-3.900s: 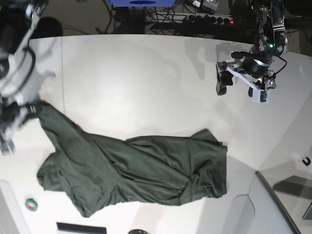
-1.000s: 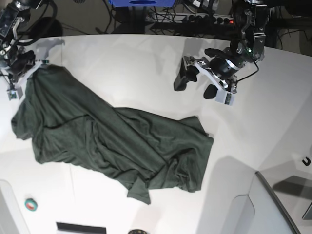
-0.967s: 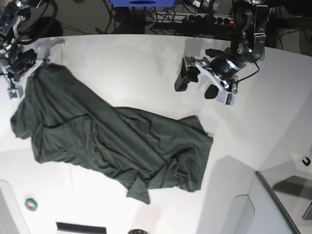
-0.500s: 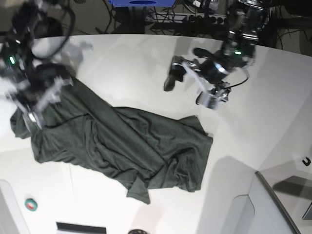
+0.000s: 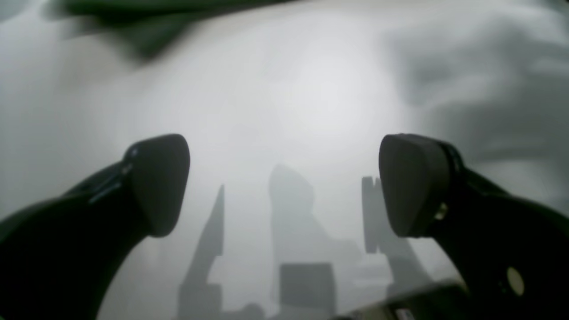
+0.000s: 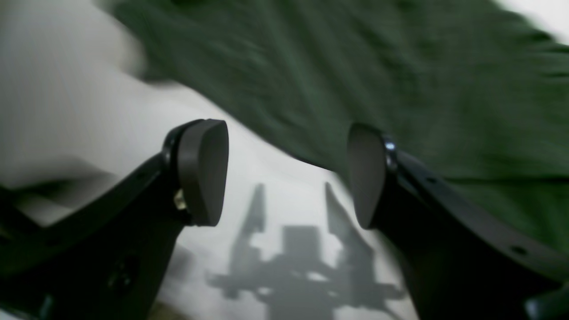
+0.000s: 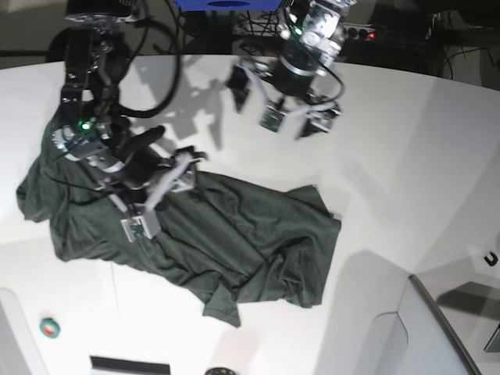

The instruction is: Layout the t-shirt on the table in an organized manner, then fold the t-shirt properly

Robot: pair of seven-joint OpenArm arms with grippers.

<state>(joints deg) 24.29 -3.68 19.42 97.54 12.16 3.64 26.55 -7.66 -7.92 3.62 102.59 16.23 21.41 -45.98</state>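
Both claws gape empty, only the right one over the crumpled t-shirt (image 7: 234,234)

No text, label, brand, number or sign can be read in any view.

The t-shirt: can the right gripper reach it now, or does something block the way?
Probably yes. The right gripper is open just above the t-shirt, at its upper edge, and nothing lies between them.

Robotics lab, cables (image 7: 195,23), power strip (image 7: 359,33)
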